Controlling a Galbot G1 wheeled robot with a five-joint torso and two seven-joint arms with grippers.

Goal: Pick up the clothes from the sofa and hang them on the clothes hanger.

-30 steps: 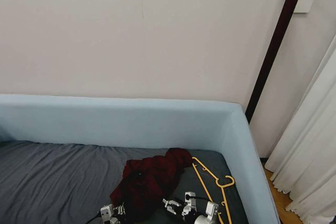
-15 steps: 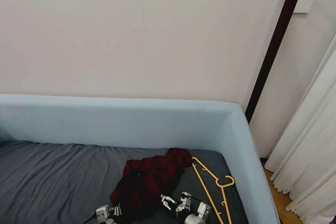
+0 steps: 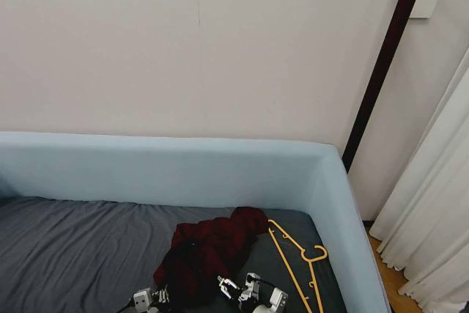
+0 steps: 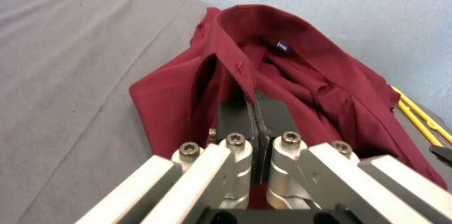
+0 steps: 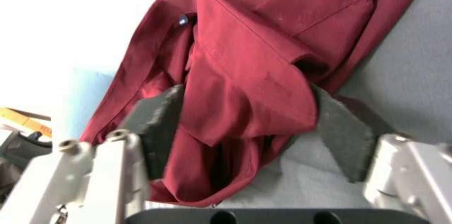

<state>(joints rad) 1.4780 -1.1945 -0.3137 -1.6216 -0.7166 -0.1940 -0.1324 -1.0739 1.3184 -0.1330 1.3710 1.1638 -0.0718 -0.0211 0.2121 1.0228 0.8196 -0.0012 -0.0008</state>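
Maroon shirt (image 3: pixel 209 251) lies crumpled on the grey seat (image 3: pixel 73 254) of the sofa (image 3: pixel 183 170), toward its right end, with the yellow hanger (image 3: pixel 293 262) flat just right of it.

Since a second ago the right gripper (image 3: pixel 226 285) has slid left, away from the hanger and up to the shirt's near right edge. The left gripper (image 3: pixel 160 297) has eased slightly left and nearer, and sits at the shirt's near left edge. Shirt and hanger have not shifted.

Left wrist view: left gripper (image 4: pixel 254 113) is pressed closed, with a fold of the shirt's (image 4: pixel 304 70) front edge pinched between its fingers. The rest of the cloth spreads beyond, and the hanger (image 4: pixel 416 113) lies past it.

Right wrist view: right gripper (image 5: pixel 247 123) is partly open. Its pads (image 5: pixel 159 123) stand one on each side of a raised fold of the shirt (image 5: pixel 247 38), not clamped, holding nothing.
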